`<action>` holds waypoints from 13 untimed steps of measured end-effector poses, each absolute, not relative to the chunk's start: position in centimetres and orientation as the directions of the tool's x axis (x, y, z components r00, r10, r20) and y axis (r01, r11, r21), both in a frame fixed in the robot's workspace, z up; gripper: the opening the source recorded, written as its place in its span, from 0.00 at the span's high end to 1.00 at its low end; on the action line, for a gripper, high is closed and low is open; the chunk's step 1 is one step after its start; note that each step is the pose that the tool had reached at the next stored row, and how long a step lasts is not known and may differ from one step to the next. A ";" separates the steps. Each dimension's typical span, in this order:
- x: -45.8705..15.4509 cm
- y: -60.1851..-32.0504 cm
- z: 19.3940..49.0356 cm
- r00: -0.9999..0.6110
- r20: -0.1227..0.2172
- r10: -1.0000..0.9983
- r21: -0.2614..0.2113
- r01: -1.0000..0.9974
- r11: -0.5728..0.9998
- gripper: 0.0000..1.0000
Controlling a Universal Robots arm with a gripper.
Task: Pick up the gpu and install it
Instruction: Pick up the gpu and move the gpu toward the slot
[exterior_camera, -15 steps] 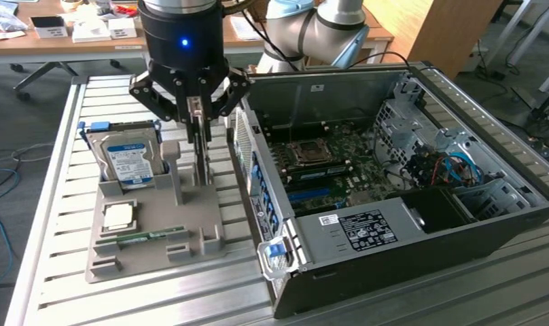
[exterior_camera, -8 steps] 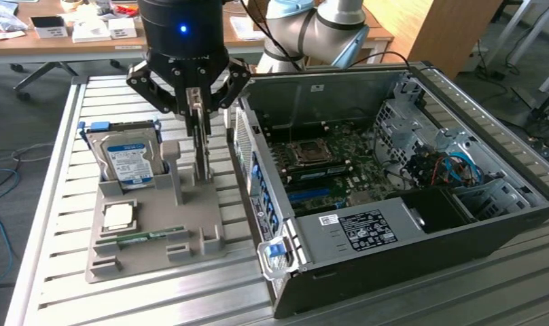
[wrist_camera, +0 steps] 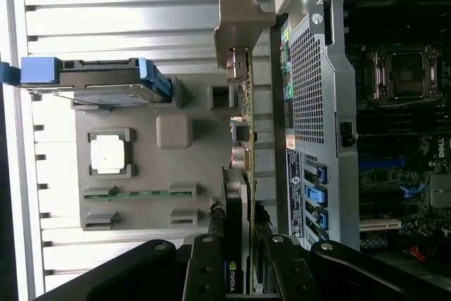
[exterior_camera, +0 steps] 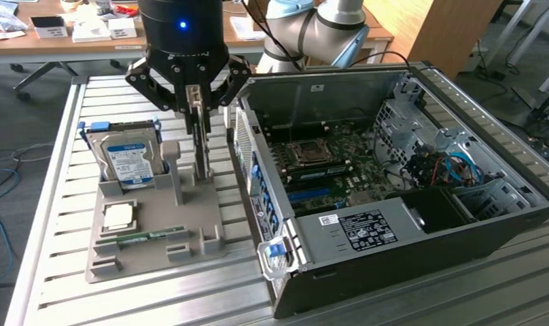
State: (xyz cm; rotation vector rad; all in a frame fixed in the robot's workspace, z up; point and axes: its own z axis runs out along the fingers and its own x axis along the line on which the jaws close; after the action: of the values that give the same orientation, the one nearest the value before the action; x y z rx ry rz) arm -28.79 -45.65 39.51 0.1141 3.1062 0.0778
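Already the black claw (exterior_camera: 199,132) clamps the flat green gpu card (wrist_camera: 247,96) at its grey plastic holder (exterior_camera: 198,224), installation not yet done.

Exterior view: high, angled down, mid-range. Wrist view: close, straight down. Shared: grey tray (exterior_camera: 146,261), case (exterior_camera: 456,251).

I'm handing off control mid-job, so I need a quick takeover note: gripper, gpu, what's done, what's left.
Gripper: closed on the gpu, one finger on each face of the card.
Gpu: standing on edge at the grey holder, which also holds the hard drive; outside the open computer case. I cannot tell whether it has cleared its slot.
Done: grasp made.
Left: the card is not yet in the case or seated on the motherboard.
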 end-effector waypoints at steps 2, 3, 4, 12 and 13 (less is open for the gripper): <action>-28.8 -45.7 39.6 -0.997 -0.030 0.074 0.051 0.073 0.996 0.73; -28.8 -45.7 39.7 -0.997 -0.030 0.074 0.051 0.073 0.996 0.73; -28.8 -45.6 39.8 -0.997 -0.030 0.074 0.051 0.072 0.996 0.73; -28.8 -45.6 41.5 -0.997 -0.030 0.074 0.053 0.072 0.996 0.73; -28.8 -45.6 41.7 -0.997 -0.030 0.074 0.053 0.072 0.996 0.73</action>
State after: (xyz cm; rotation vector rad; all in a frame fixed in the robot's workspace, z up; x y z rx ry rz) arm -28.79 -45.65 41.65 0.1137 3.1062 0.0808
